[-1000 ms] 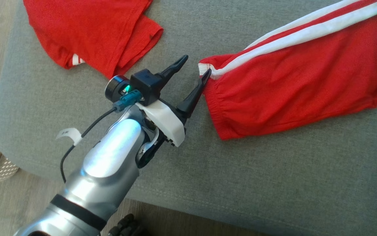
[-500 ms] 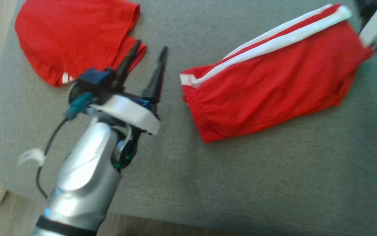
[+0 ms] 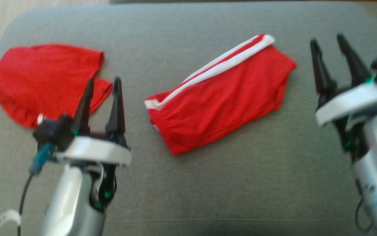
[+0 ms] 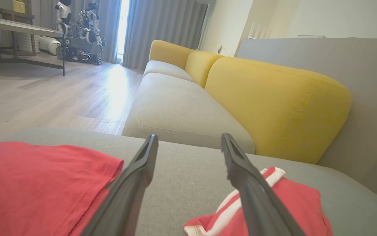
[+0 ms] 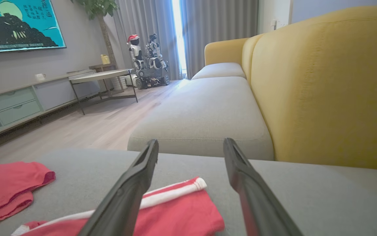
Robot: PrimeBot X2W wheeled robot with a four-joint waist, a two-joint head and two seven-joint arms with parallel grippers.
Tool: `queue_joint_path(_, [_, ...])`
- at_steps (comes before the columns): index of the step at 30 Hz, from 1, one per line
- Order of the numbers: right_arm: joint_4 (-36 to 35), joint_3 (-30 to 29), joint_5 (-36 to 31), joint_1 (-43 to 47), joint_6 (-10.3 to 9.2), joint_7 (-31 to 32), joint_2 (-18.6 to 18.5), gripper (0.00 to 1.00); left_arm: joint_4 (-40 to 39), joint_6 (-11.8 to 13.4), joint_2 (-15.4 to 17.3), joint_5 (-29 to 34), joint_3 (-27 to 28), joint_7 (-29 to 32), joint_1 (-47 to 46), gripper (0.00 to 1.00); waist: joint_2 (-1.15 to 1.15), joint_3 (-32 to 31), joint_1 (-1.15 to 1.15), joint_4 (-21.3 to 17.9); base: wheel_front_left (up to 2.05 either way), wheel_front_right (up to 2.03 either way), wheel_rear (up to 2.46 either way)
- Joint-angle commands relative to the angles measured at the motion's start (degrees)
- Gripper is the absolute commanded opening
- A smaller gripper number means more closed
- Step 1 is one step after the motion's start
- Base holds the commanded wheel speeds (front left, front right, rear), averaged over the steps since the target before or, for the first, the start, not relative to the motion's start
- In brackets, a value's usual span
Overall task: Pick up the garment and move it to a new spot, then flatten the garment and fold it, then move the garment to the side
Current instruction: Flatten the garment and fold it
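The garment [image 3: 221,95], red shorts with white side stripes, lies folded on the grey cushion [image 3: 228,190] near its middle. In the head view my left gripper [image 3: 105,80] stands open at the lower left, a little left of the garment's waistband and apart from it. My right gripper [image 3: 327,38] is open at the right, beside the garment's far end with a gap between them. The left wrist view has the left gripper [image 4: 189,137] open over bare cushion, the garment [image 4: 293,203] under its right finger. The right gripper [image 5: 191,142] hovers open above bare cushion.
A second red cloth [image 3: 44,78] lies folded at the cushion's left end, just behind my left fingers. Beyond the cushion are a grey sofa seat [image 5: 205,111] with yellow backrests [image 4: 273,105], wood floor [image 4: 44,95], a table and another robot [image 5: 149,62].
The head camera has swung, so the whole picture shifted. My left gripper drew back from the garment's waistband corner and now points up the view. My right gripper has come into view, open.
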Motion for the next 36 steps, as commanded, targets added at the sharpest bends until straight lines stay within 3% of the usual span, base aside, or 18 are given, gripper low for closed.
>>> queue_joint_path(1, [-2.39, 0.11, -2.47, 2.80, -0.05, -1.97, 1.44, 1.00, -3.07, -0.17, 0.28, 1.50, 2.54, -0.70, 1.23, 1.00, 0.00, -3.40, 0.00, -3.30, 0.00, 0.00, 0.00])
queue_joint_path(4, [-3.20, -0.97, -6.76, 7.74, -0.05, -4.55, 3.22, 1.00, -4.24, -0.70, 0.14, 1.78, 3.15, -0.70, 5.35, 1.00, 0.00, -5.01, 0.00, -4.56, 0.00, 0.00, 0.00])
queue_joint_path(9, [-5.17, -5.83, -13.50, 15.03, -0.05, -8.06, 7.33, 1.00, -7.29, 1.11, 0.10, 0.18, 3.46, -0.70, 10.94, 1.00, 0.00, -7.22, 0.00, -6.10, 0.00, 0.00, 0.00])
queue_joint_path(15, [-7.43, -10.05, -18.65, 20.94, -0.05, -9.53, 11.30, 1.00, -7.87, 2.85, 0.09, 2.34, 1.75, -0.70, 15.00, 1.00, 0.00, -7.89, 0.00, -6.45, 0.00, 0.00, 0.00])
queue_joint_path(23, [-8.78, -12.28, -22.70, 24.28, -0.05, -9.98, 13.92, 1.00, -8.51, 4.41, 0.09, 3.00, 1.30, -0.70, 16.14, 1.00, 0.00, -7.95, 0.00, -6.03, 0.00, 0.00, 0.00])
queue_joint_path(29, [-8.46, -12.09, -22.32, 24.28, -0.05, -8.96, 14.37, 1.00, -8.21, 4.17, 0.09, 3.37, 1.10, -0.70, 15.72, 1.00, 0.00, -7.35, 0.00, -5.14, 0.00, 0.00, 0.00])
queue_joint_path(36, [-6.00, -11.88, -6.02, 19.98, -0.05, -1.26, 15.08, 1.00, -8.78, 4.16, 0.09, 2.70, -0.82, -0.70, 13.17, 1.00, 0.00, -3.12, 0.00, -1.69, 0.00, 0.00, 0.00])
